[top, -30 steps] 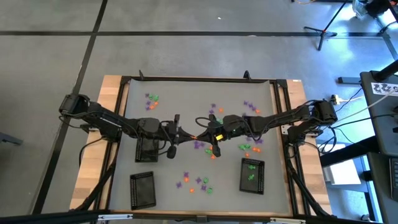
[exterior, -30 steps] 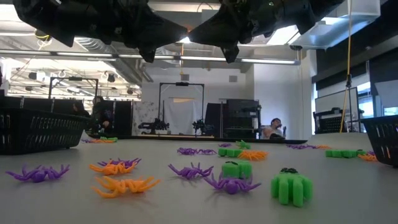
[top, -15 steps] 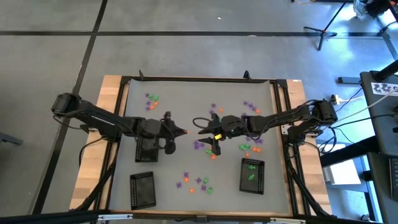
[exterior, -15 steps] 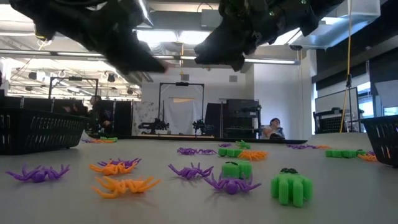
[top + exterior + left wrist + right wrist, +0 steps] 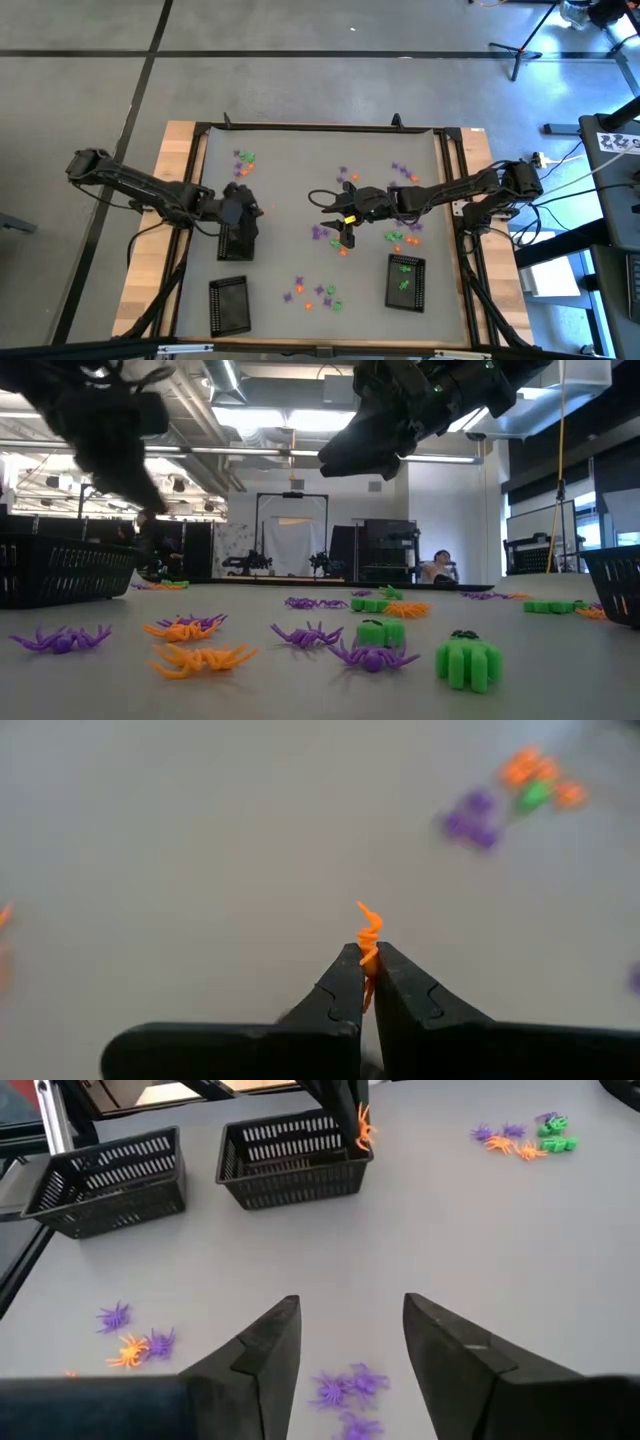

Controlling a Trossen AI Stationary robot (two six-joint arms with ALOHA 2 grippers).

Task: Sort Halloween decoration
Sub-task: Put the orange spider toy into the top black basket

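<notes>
- A grey-topped table (image 5: pixel 300 180) with a black frame and wooden side strips stands on a concrete floor; behind it, across the room, are dark equipment racks, a black frame stand and a seated person (image 5: pixel 437 567).
- Tiny orange, purple and green trinkets (image 5: pixel 318 292) lie scattered over the table: a cluster near the front edge, a small group (image 5: pixel 243 162) toward the far left corner, and more around the middle and right.
- Three black mesh trays sit on the table. The one at the front right (image 5: pixel 405 282) holds green pieces; the one at the front left (image 5: pixel 229 305) shows nothing inside that I can make out.
- The third tray (image 5: pixel 237 238) is left of centre, with the left gripper (image 5: pixel 243 205) over its far end.
- That left gripper is clenched on an orange spider (image 5: pixel 368 935), the legs poking out past the fingertips.
- The right gripper (image 5: pixel 345 1342) hangs above the middle of the table with its fingers spread apart and nothing between them, purple spiders (image 5: pixel 345 1385) lying on the table beneath.
</notes>
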